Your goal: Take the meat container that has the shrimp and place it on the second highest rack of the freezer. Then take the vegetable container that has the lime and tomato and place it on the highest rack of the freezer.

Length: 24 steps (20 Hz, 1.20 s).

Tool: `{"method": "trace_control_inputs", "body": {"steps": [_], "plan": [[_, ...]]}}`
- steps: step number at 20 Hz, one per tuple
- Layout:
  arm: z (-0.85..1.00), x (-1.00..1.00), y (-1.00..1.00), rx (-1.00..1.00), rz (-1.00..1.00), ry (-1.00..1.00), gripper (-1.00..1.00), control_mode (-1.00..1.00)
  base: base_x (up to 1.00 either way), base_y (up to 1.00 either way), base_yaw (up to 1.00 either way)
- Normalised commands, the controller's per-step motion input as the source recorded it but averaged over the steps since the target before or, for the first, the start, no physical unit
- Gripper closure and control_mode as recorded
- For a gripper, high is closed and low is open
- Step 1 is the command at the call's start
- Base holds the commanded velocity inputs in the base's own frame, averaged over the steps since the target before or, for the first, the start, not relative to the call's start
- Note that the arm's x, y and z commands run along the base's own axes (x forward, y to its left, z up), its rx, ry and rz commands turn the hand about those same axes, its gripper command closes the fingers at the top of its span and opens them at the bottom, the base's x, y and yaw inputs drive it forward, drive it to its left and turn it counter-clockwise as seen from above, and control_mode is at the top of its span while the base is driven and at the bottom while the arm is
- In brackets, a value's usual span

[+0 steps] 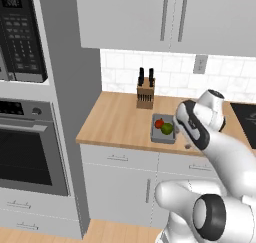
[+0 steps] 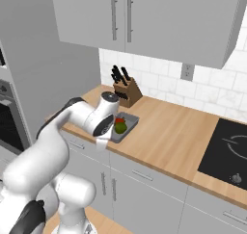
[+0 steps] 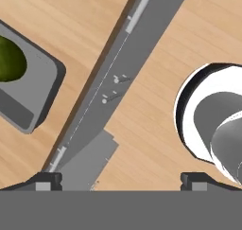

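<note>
Wooden counter (image 1: 115, 122) is our landmark: on it, in front of the knife block (image 1: 145, 95), we find 1 grey vegetable container (image 1: 162, 134) with the lime (image 1: 167, 128) and tomato (image 1: 159, 122) inside. Our gripper (image 3: 121, 181) hovers over the counter's front edge beside that container, jaws spread wide, holding nothing. We judge the vegetable step not yet begun; the shrimp step we cannot verify.

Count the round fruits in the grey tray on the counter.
2. The tomato sits at the tray's back left; the lime lies beside it, nearer the arm. The arm covers part of the tray, so more could be hidden.
</note>
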Motion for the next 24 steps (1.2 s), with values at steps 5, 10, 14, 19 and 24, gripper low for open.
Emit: {"method": "trace_control_inputs", "body": {"steps": [5, 10, 14, 19, 24], "plan": [[-0.18, 0.32, 0.00, 0.00, 0.00, -0.05, -1.00, -1.00, 0.00, 0.00, 0.00], [-0.10, 0.25, 0.00, 0.02, 0.00, -0.03, -1.00, -1.00, 0.00, 0.00, 0.00], [-0.23, 0.51, 0.00, 0.01, 0.00, 0.00, -1.00, -1.00, 0.00, 0.00, 0.00], [-0.19, 0.69, 0.00, 0.01, -0.03, 0.00, -1.00, -1.00, 0.00, 0.00, 0.00], [-0.31, 0.39, 0.00, 0.05, -0.01, 0.00, -1.00, -1.00, 0.00, 0.00, 0.00]]}}
